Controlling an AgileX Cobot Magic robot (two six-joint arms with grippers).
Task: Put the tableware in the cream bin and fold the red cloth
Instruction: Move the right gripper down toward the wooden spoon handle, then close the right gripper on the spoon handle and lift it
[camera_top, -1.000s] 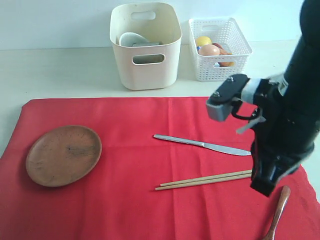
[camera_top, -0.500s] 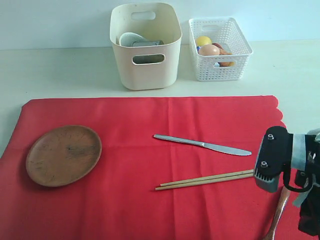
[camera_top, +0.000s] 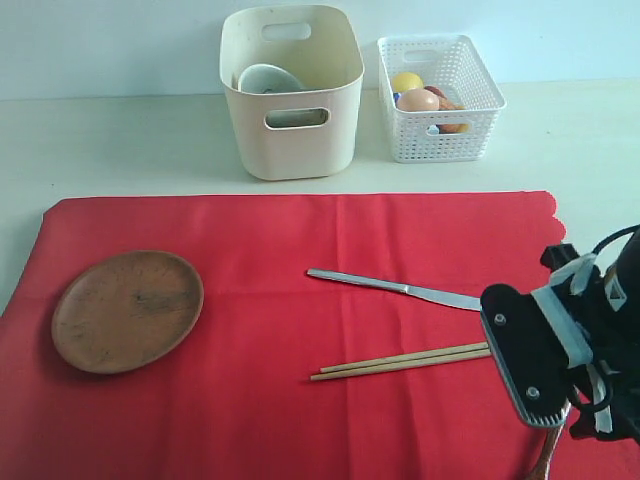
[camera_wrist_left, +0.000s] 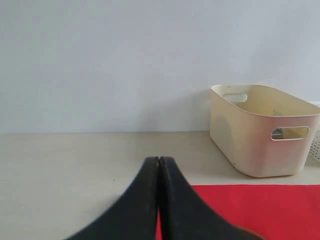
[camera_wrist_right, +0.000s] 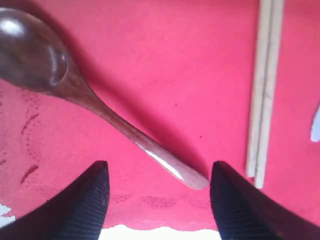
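Right gripper (camera_wrist_right: 158, 169), jaws spread and empty, hangs over red cloth (camera_top: 300, 240) on pale table (camera_top: 120, 140).

1. A white lattice basket (camera_top: 441, 143) stands on the pale tabletop (camera_top: 120, 150), near the wall (camera_top: 110, 45).
2. Inside lie a lemon (camera_top: 405, 81) and an egg (camera_top: 417, 101), just beside each other.
3. Other food there is too hidden to name.

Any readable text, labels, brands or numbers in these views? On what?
None: no text, label, brand or number is readable in any view.
The cream bin, white lattice basket, wooden plate, table knife, chopsticks, wooden spoon and red cloth all show plain, unprinted surfaces.
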